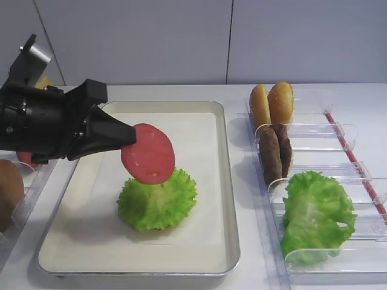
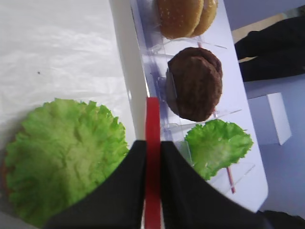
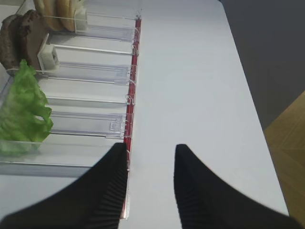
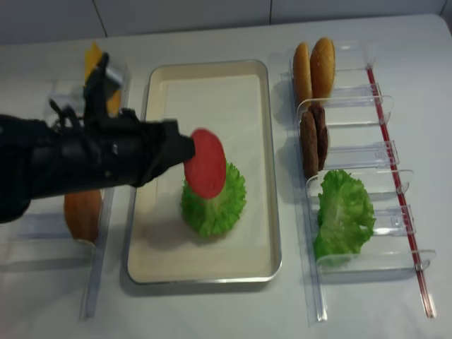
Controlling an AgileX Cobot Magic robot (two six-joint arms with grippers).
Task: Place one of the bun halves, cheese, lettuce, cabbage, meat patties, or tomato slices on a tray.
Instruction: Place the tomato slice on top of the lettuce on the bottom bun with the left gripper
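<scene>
My left gripper [image 1: 130, 140] is shut on the edge of a red tomato slice [image 1: 148, 153], which it holds tilted on edge above the cream tray [image 1: 205, 121]. A ruffled green lettuce leaf [image 1: 157, 199] lies on a brown bun-like piece on the tray just below the slice. In the left wrist view the slice [image 2: 152, 114] shows edge-on between the black fingers, right of the leaf [image 2: 62, 152]. From above, the slice [image 4: 205, 172] overlaps the leaf [image 4: 214, 201]. My right gripper [image 3: 150, 148] hangs over bare table right of the bins, its jaws apart with nothing between them.
Clear bins right of the tray hold two bun halves [image 1: 272, 103], two meat patties [image 1: 275, 151] and another lettuce leaf [image 1: 317, 214]. Bins on the left hold a brown bun-like piece [image 4: 81, 212] and a yellow piece [image 4: 95, 56]. A red strip [image 3: 131, 95] edges the right bins.
</scene>
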